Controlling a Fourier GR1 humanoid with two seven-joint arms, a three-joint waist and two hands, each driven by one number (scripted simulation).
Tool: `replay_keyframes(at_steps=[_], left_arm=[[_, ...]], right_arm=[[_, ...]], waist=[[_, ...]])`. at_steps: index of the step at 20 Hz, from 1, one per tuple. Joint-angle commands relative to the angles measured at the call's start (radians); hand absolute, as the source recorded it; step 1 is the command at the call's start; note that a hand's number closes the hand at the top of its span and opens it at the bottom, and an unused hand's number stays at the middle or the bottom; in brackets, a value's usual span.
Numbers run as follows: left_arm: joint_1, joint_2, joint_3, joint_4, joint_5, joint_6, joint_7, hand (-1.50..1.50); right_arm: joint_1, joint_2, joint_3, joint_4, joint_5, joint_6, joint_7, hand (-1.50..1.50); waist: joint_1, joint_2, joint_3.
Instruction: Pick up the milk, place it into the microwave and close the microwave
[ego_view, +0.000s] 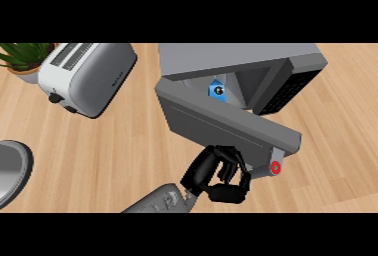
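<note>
Robot hand (220, 172), fingers curled, pressed against half-open microwave door (221, 120).
Blue milk carton (216, 90) inside microwave (244, 60); toaster (87, 77), potted plant (26, 57) on wooden tabletop (96, 160).

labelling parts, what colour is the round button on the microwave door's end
Red, with a pale centre, on the microwave door button; head view shows it.

One grey forearm (156, 201) comes in from the lower edge, angled up and to the right — its black hand (215, 175) bent at the wrist, fingers (230, 159) curled and bunched with the thumb low.
</note>
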Motion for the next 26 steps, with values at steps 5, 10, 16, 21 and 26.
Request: replay_keyframes(at_steps=[5, 10, 16, 21, 26], left_arm=[[-0.117, -0.005, 0.065, 0.016, 0.186, 0.066, -0.069, 1.5], [-0.194, -0.006, 0.113, 0.073, 0.276, 0.077, -0.083, 1.5], [-0.284, -0.006, 0.138, 0.164, 0.344, 0.087, -0.1, 1.5], [-0.329, -0.006, 0.183, 0.213, 0.421, 0.063, -0.148, 1.5], [-0.367, -0.006, 0.201, 0.245, 0.467, 0.043, -0.194, 1.5]], right_arm=[[-0.023, -0.043, 0.01, -0.044, -0.067, 0.042, 0.073, -1.5], [-0.047, -0.083, -0.015, -0.061, -0.104, 0.053, 0.109, -1.5], [-0.081, -0.128, -0.044, -0.069, -0.144, 0.058, 0.147, -1.5], [-0.101, -0.139, -0.052, -0.07, -0.173, 0.044, 0.185, -1.5], [-0.138, -0.157, -0.066, -0.054, -0.211, 0.043, 0.203, -1.5]], waist=[[-0.059, 0.021, -0.001], [-0.084, 0.029, 0.0], [-0.101, 0.039, 0.003], [-0.109, 0.047, 0.001], [-0.114, 0.054, 0.003]])
